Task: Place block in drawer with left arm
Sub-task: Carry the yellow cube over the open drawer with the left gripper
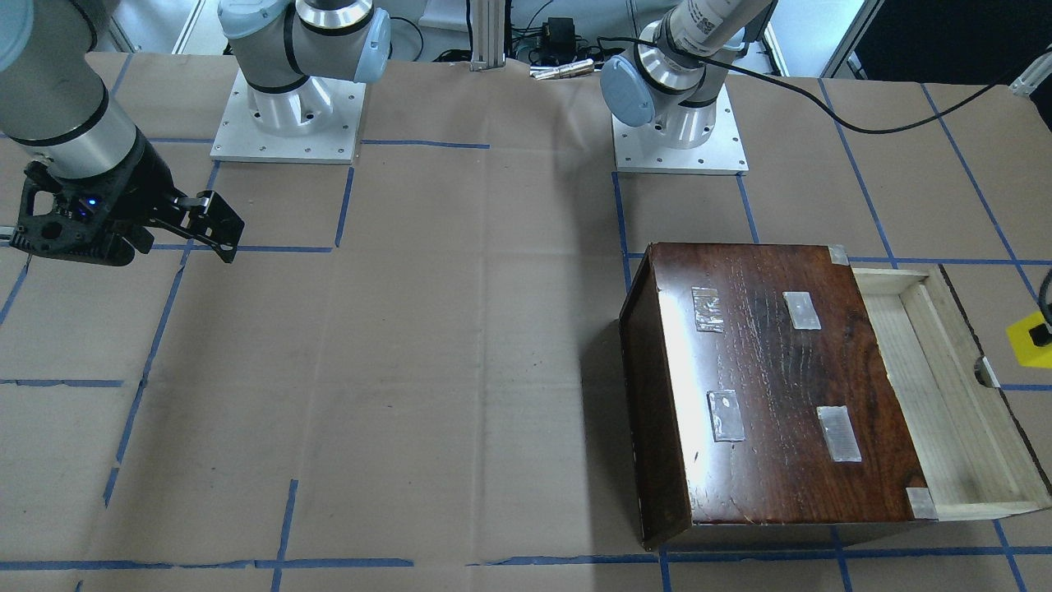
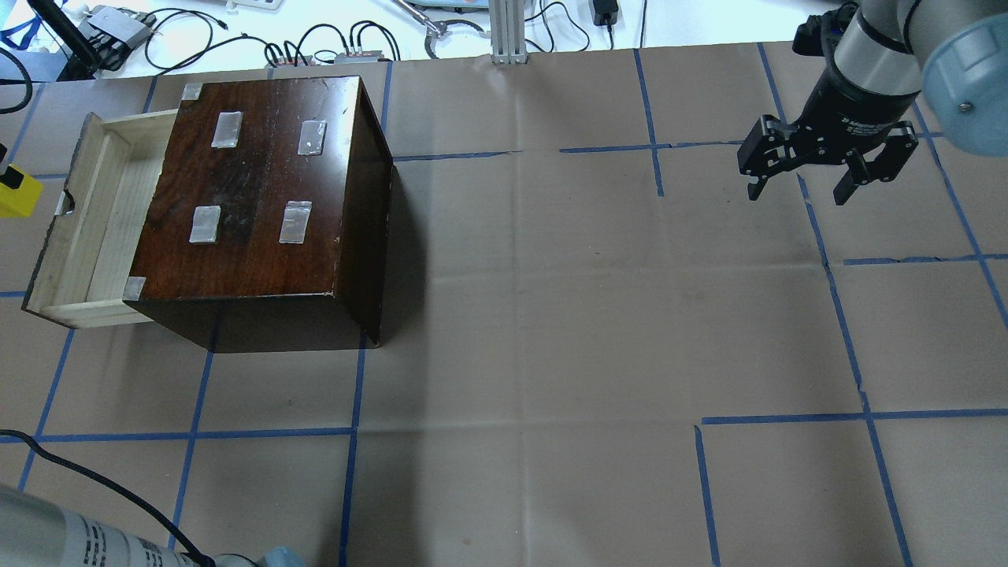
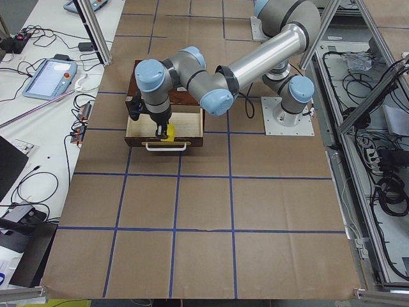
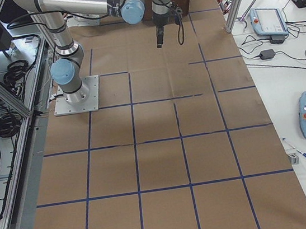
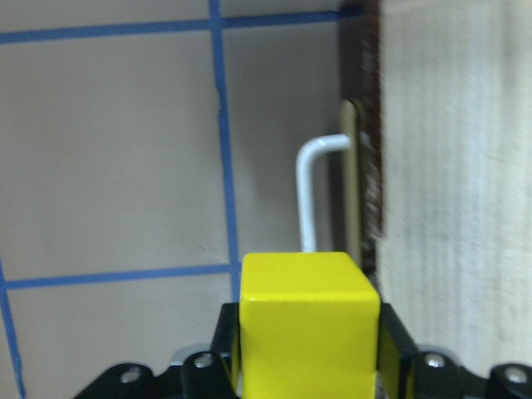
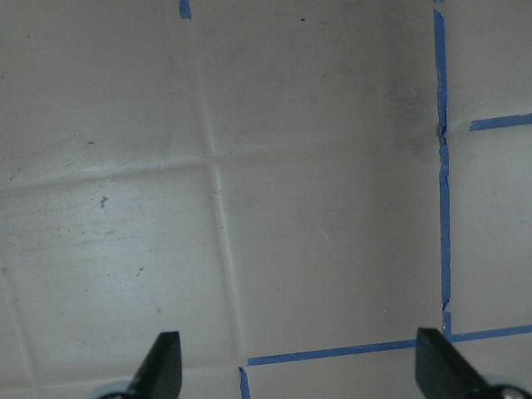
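Observation:
My left gripper (image 5: 307, 370) is shut on the yellow block (image 5: 307, 320). It holds the block above the paper, just outside the front rim of the drawer (image 5: 457, 166), next to the drawer's white handle (image 5: 309, 191). In the exterior left view the block (image 3: 166, 132) hangs at the front of the open drawer (image 3: 165, 121). The overhead view shows the pale drawer (image 2: 102, 228) pulled out of the dark box (image 2: 260, 189), with the block (image 2: 16, 193) at the frame's left edge. My right gripper (image 2: 799, 185) is open and empty, far from the box.
The dark box (image 1: 764, 386) with tape patches stands on brown paper marked with blue tape lines. The right gripper (image 1: 209, 234) hovers over the paper near its arm's base plate (image 1: 288, 115). Cables and devices lie beyond the table's far edge (image 2: 315, 47).

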{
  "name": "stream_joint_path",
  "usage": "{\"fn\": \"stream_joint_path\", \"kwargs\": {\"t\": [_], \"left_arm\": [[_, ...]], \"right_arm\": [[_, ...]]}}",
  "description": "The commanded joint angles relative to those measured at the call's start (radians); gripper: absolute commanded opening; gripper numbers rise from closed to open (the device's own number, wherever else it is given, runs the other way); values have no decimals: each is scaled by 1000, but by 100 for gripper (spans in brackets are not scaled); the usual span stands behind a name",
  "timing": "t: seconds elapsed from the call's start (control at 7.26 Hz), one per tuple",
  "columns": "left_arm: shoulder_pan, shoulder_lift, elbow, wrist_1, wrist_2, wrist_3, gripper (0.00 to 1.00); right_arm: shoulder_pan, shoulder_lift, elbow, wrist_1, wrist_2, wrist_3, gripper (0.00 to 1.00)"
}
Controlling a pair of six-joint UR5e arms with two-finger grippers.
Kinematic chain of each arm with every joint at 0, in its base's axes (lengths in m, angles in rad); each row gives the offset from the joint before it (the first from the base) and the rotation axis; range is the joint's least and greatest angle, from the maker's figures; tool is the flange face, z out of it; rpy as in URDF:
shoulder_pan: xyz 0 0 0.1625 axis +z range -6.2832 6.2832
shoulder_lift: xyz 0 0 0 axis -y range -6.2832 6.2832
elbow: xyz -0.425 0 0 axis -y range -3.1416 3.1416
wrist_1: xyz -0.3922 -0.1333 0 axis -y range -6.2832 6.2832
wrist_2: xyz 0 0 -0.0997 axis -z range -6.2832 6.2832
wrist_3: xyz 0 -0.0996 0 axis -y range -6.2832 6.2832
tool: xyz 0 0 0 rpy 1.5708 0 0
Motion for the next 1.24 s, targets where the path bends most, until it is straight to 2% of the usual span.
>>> {"fn": "stream_joint_path", "kwargs": {"t": [0.0,0.41,0.55,1.1], "left_arm": [[-74,55,-129,16,-11,-55,0],[-97,-20,-149,141,-6,-82,0],[-105,-49,-140,148,-11,-102,1],[-110,-61,-143,151,-5,-115,4]], "right_arm": [[0,0,0,0,0,0,100],[0,0,0,0,0,0,100],[0,0,-1,0,0,0,100],[0,0,-1,0,0,-2,100]]}}
